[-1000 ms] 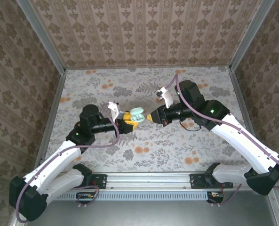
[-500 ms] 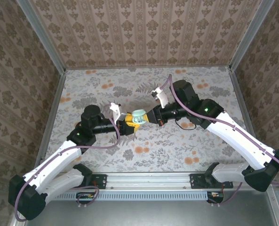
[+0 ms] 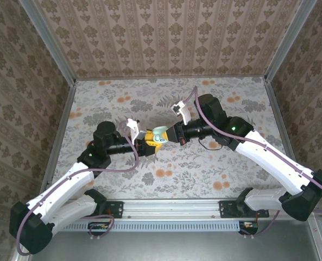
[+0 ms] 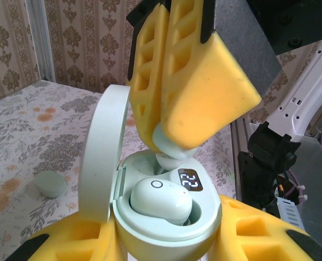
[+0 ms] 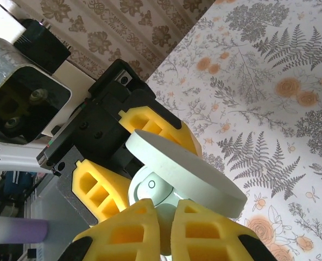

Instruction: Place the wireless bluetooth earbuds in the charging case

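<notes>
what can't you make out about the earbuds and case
Left wrist: held earbud mostly covered by the right hand; its socket in the case hidden.
Right wrist: open lid and that hand's fingers hide the socket.
Top external: held earbud can't be made out.
Left wrist: small mint disc, unidentifiable.

Open mint case (image 4: 150,236), 1 earbud (image 4: 161,198) inside, another earbud (image 4: 170,153) above

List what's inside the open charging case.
One earbud sits seated in the charging case beside a lit display. The right claw holds a second earbud just behind it, covering whatever lies underneath.
</notes>
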You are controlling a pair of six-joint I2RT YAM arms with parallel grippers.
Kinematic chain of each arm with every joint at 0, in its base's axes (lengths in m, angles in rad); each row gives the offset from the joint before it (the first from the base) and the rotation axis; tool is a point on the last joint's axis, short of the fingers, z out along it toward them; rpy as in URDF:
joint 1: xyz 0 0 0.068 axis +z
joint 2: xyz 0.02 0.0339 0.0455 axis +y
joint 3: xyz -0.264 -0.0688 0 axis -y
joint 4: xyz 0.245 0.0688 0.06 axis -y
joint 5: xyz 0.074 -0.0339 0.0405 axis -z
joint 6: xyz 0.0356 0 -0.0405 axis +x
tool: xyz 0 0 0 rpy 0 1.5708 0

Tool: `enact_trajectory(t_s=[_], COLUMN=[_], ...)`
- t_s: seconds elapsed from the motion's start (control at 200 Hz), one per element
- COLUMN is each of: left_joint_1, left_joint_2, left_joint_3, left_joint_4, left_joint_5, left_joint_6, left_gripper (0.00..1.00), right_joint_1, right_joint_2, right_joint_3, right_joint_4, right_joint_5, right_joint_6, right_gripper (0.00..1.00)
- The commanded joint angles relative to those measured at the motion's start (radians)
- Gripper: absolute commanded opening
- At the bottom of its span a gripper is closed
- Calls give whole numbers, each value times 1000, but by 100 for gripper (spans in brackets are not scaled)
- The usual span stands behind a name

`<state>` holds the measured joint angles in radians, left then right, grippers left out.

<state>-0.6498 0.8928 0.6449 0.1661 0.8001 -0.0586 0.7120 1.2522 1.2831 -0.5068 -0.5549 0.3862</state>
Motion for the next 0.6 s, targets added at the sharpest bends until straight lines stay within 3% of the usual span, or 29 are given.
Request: enact_trajectory(t_s=[0.0,0.595], left_joint_1=[-8,-10], left_joint_2=[-17,-30], left_joint_3=[17,24], left_joint_4=[32,13], left_joint_5=[6,4], left_joint_6=[2,7], left_gripper=[16,16], right_joint_1=[6,1], right_joint_2=[-2,38], right_joint_3=[-2,51], right_joint_4=[22,-130], right_joint_5=[-19,-9], right_joint_6=[9,-57], right_gripper=[8,8])
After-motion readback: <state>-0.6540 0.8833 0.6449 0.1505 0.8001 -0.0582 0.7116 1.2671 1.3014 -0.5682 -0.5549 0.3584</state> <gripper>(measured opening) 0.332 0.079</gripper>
